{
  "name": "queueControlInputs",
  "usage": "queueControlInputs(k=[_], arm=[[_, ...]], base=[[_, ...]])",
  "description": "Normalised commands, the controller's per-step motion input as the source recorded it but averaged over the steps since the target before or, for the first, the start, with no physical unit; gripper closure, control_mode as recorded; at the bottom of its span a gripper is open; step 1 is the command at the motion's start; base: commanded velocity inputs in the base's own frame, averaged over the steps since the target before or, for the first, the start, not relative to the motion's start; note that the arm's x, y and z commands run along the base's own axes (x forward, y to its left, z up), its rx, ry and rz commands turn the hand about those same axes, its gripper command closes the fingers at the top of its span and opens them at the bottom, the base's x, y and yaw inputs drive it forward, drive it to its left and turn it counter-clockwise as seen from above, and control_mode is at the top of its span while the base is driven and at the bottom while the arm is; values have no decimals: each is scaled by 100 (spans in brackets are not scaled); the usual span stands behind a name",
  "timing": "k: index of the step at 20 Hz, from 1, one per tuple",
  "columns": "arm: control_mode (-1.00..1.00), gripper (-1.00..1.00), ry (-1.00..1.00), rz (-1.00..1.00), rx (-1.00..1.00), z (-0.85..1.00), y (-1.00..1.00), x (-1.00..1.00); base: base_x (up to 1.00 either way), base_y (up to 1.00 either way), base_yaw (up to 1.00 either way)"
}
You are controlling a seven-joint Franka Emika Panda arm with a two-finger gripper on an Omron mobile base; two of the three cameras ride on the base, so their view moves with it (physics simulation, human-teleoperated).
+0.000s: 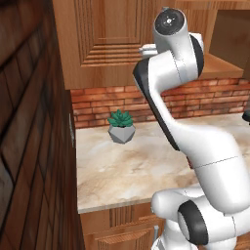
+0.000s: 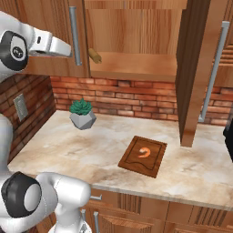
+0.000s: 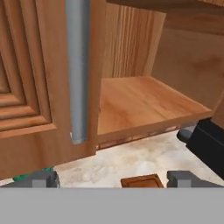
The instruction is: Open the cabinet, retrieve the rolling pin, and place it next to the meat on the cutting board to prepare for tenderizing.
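The cabinet (image 2: 132, 41) has its right door (image 2: 191, 68) swung open, and its left door (image 2: 50, 27) is shut with a grey bar handle (image 2: 75, 36). On the plank shelf (image 2: 136, 66), one end of the rolling pin (image 2: 94, 55) pokes out from behind the left door. The cutting board (image 2: 154, 164) lies on the counter with the orange meat (image 2: 144, 152) on it. My gripper (image 3: 113, 179) is open and empty, up in front of the left door's handle (image 3: 78, 70). It faces the shelf (image 3: 140, 103), and the board (image 3: 141, 180) shows below.
A potted succulent (image 2: 83, 113) stands on the beige counter (image 2: 68, 145) near the brick back wall. A dark appliance (image 2: 229, 136) sits at the counter's right end. A brick side wall (image 1: 29, 146) closes the left. Drawer fronts (image 2: 136, 214) run under the counter.
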Motion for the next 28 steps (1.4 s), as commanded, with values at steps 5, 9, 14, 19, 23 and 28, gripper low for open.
queueControlInputs(k=[5,9,14,19,23,28], arm=[[-100,-100,0,4,12,0,0,46],[-100,-100,-2,4,7,0,0,39],[-100,-100,-6,6,1,0,0,34],[-100,-100,-3,7,0,0,0,36],[-100,-100,-1,7,0,0,0,30],[-100,-100,0,5,0,0,-4,19]], base=[[0,0,0],[0,0,0],[0,0,0],[0,0,0],[0,0,0],[0,0,0]])
